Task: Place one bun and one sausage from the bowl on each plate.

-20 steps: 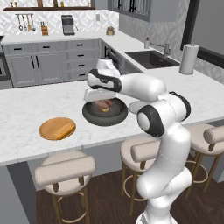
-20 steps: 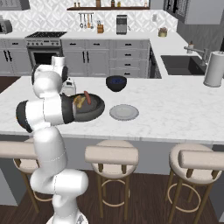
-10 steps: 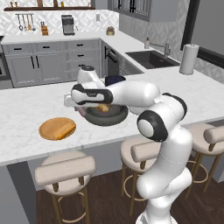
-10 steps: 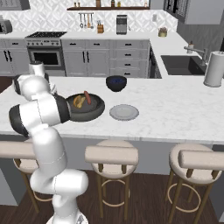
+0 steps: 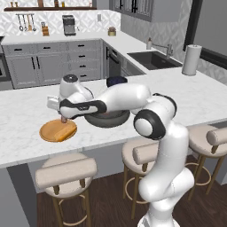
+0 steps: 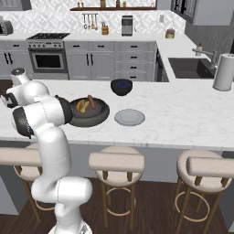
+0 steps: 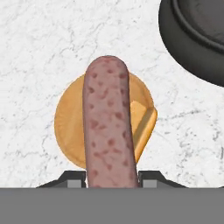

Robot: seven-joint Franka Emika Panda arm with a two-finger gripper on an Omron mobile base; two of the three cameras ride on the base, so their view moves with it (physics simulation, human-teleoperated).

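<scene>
I have the gripper (image 7: 111, 177) pinching 1 sausage (image 7: 108, 122) between its fingers, its long axis running straight out from them. The tan-orange plate (image 7: 70, 127) lies directly beneath, a bun (image 7: 143, 124) already on it, just beside the sausage's line.

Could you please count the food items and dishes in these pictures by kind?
Sausages: 2
Buns: 2
Plates: 2
Bowls: 1
Total: 7
</scene>
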